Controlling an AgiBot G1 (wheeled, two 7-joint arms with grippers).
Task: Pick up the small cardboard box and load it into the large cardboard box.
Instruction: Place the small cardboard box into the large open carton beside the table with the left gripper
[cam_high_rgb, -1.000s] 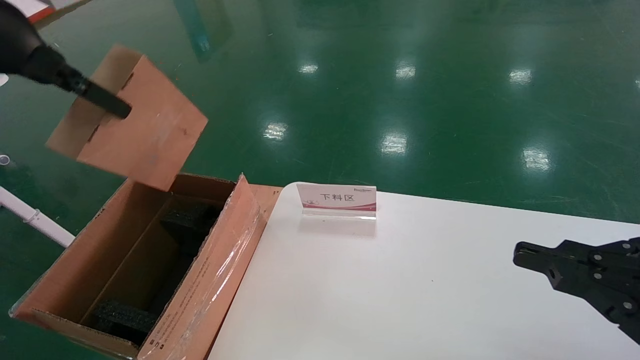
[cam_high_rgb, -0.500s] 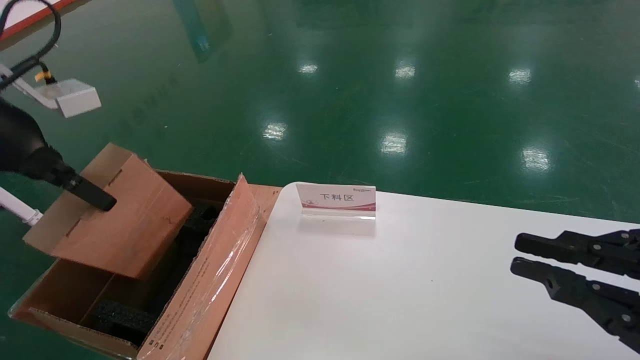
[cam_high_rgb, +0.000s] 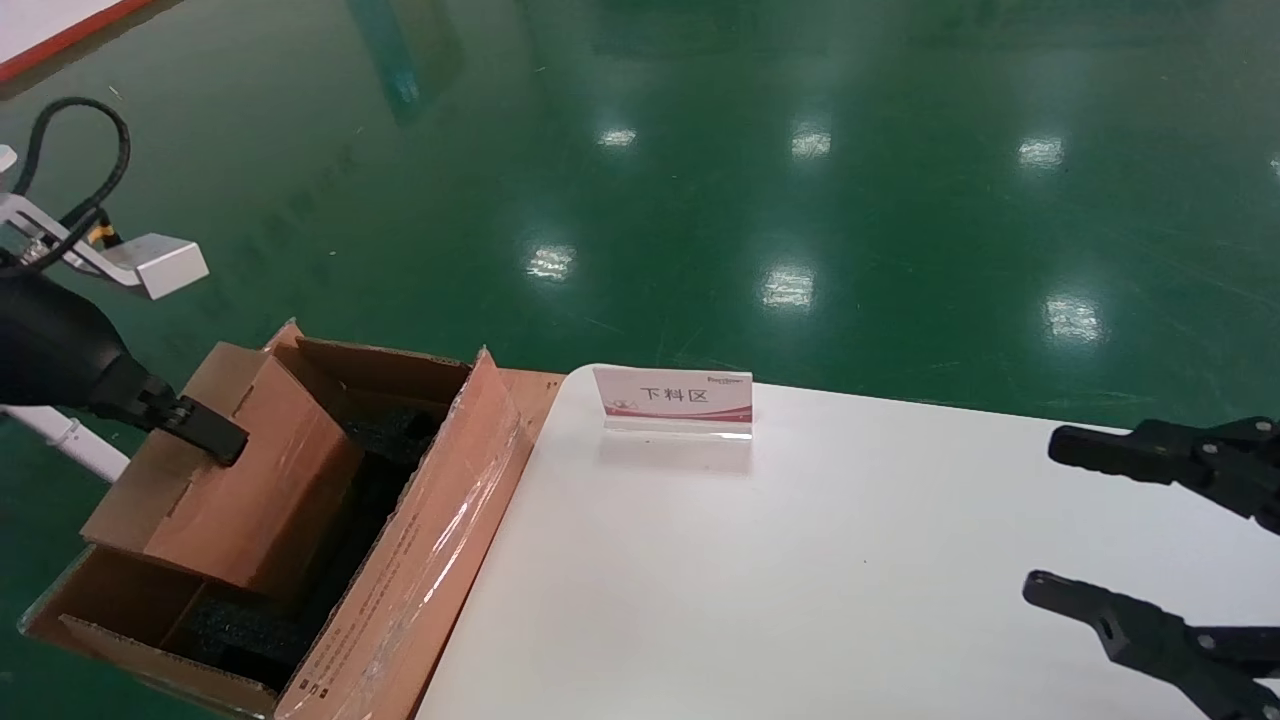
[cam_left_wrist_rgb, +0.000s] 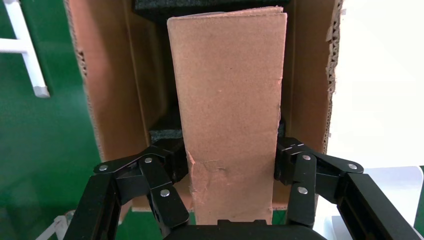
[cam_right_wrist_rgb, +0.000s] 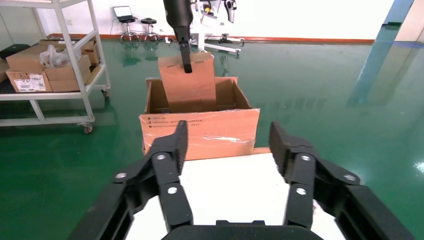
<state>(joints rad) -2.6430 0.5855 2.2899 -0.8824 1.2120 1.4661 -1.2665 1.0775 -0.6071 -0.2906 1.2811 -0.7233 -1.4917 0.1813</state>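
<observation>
The small cardboard box (cam_high_rgb: 250, 480) hangs tilted, its lower part inside the large cardboard box (cam_high_rgb: 430, 560), which stands on the floor at the table's left end. My left gripper (cam_high_rgb: 215, 440) is shut on the small box's upper end. In the left wrist view both fingers (cam_left_wrist_rgb: 162, 170) press the small box (cam_left_wrist_rgb: 230, 115) between the large box's walls (cam_left_wrist_rgb: 115, 90). Black foam (cam_high_rgb: 240, 630) lies below it. My right gripper (cam_high_rgb: 1048, 512) hovers open and empty over the table's right side. The right wrist view shows my right gripper (cam_right_wrist_rgb: 228, 135) facing the large box (cam_right_wrist_rgb: 200, 132) and the small box (cam_right_wrist_rgb: 192, 85).
A small sign stand (cam_high_rgb: 675, 400) sits at the far left corner of the white table (cam_high_rgb: 800, 580). A white frame leg (cam_high_rgb: 70, 440) runs beside the large box. A wheeled shelf with cartons (cam_right_wrist_rgb: 50, 70) stands beyond it on the green floor.
My left gripper has lowered the small box from above the large box down into its opening. My right gripper has gone from shut to partly open.
</observation>
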